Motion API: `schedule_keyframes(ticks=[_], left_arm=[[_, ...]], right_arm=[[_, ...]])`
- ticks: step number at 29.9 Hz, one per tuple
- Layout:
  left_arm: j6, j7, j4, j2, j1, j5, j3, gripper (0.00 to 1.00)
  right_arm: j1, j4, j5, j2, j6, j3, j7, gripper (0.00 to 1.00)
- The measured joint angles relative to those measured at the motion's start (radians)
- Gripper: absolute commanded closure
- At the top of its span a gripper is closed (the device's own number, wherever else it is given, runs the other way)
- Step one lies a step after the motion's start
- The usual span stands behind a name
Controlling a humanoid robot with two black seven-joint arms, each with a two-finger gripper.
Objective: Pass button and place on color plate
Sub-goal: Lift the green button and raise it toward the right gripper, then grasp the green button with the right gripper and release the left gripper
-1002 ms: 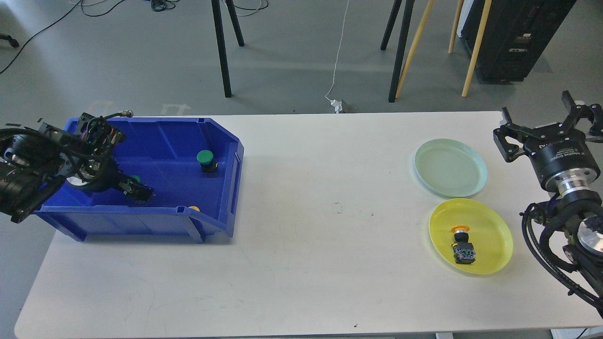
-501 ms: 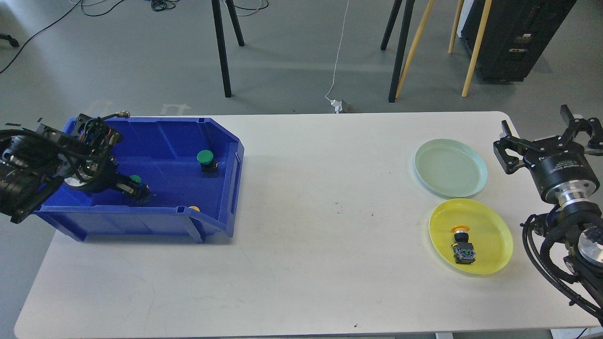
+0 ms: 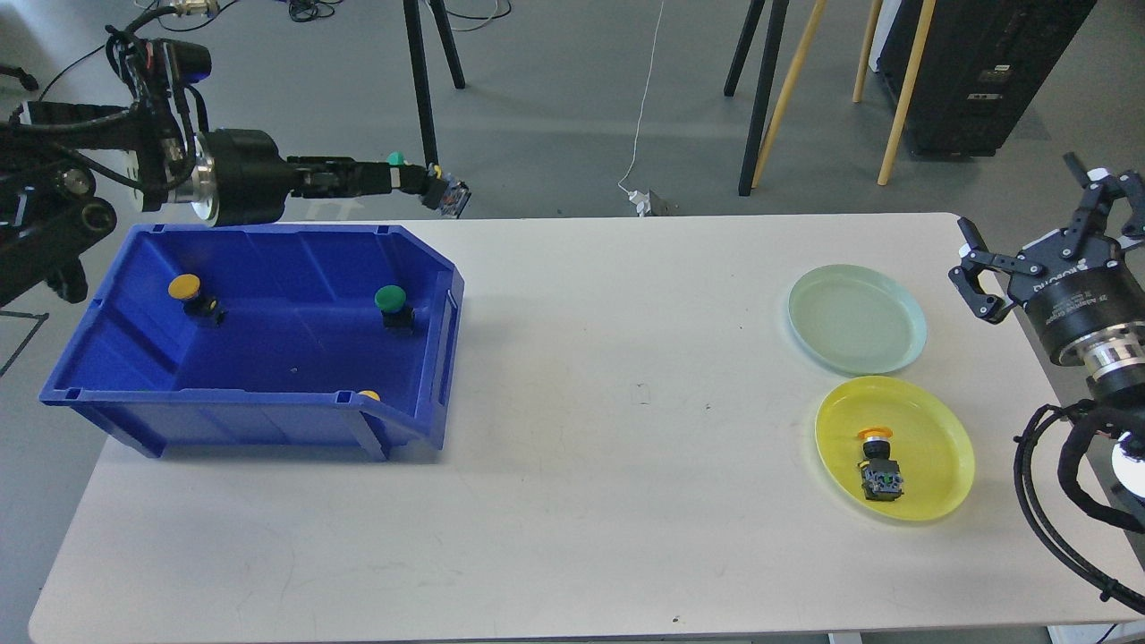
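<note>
Left gripper (image 3: 413,180) clenches a green-capped push button (image 3: 428,183), its long axis lying sideways. The released right gripper (image 3: 1042,234) waits well apart toward 3 o'clock, beside the pale green plate (image 3: 856,319).

A single head view looks forward and steeply down from the robot's own head, standing back enough to take in nearly the whole white desk (image 3: 572,465). The near edge of the desk runs along the bottom of the frame, its far edge crosses at about a third of the way down, and grey floor with stand legs (image 3: 420,89) fills the top. The left arm enters from the left edge, the right arm from the right edge. No second view shares the scene.
</note>
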Motion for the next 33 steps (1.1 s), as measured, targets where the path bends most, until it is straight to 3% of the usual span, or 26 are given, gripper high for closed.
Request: schedule_keyframes(ticks=[5, 9, 12, 17, 24, 33], left_arm=[[0.000, 0.000, 0.091, -0.255, 0.021, -0.231, -0.057, 0.97], [0.000, 0.000, 0.280, -0.460, 0.023, -0.256, -0.062, 0.97], [0.000, 0.000, 0.368, -0.553, 0.024, -0.259, -0.063, 0.97], [0.000, 0.000, 0.403, -0.588, 0.024, -0.261, -0.065, 0.97], [0.000, 0.000, 0.405, -0.594, 0.025, -0.261, -0.068, 0.97], [0.000, 0.000, 0.410, -0.598, 0.025, -0.262, -0.069, 0.97]], right_arm=[[0.034, 0.006, -0.353, -0.004, 0.001, -0.054, 0.012, 0.00], [0.134, 0.004, -0.415, -0.001, -0.015, -0.145, 0.043, 0.00], [0.282, -0.016, -0.426, 0.006, -0.061, -0.314, 0.083, 0.00], [0.445, -0.104, -0.427, 0.126, -0.112, -0.497, 0.108, 0.00], [0.487, -0.235, -0.427, 0.277, -0.116, -0.522, 0.109, 0.00], [0.508, -0.286, -0.424, 0.371, -0.114, -0.524, 0.108, 0.01]])
